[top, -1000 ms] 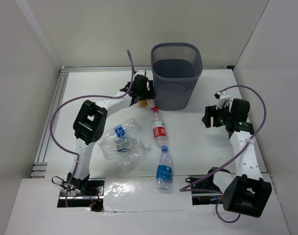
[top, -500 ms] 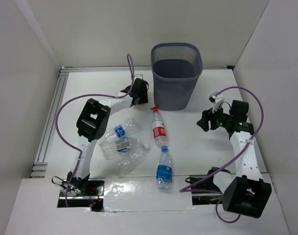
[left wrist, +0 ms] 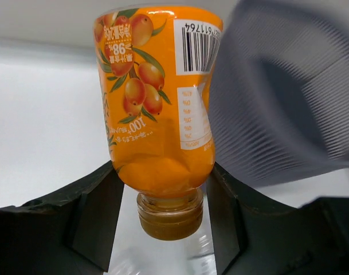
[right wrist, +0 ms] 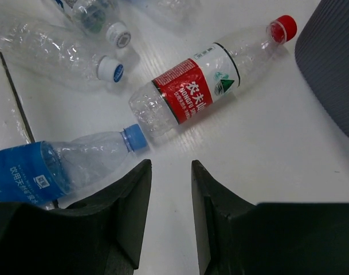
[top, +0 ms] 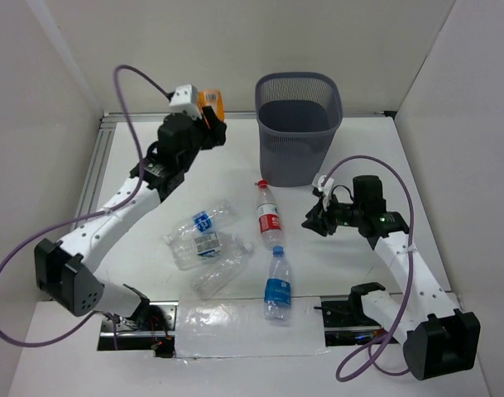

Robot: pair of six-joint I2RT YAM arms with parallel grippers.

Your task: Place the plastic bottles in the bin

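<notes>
left jaws: gripping orange bottle [left wrist: 157,97], held high upper left beside bin [top: 299,77], likely to clear its rim | right jaws: narrowly open, empty, centre, apparently aimed at red-label bottle [right wrist: 188,94] on counter [top: 359,141]

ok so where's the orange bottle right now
In the top view the orange bottle is held up in the left gripper at the back left, just left of the bin and not yet over it.

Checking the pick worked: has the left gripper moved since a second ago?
Yes: the left gripper, holding the orange bottle, went leftward and up-frame, away from the bin base.
</notes>
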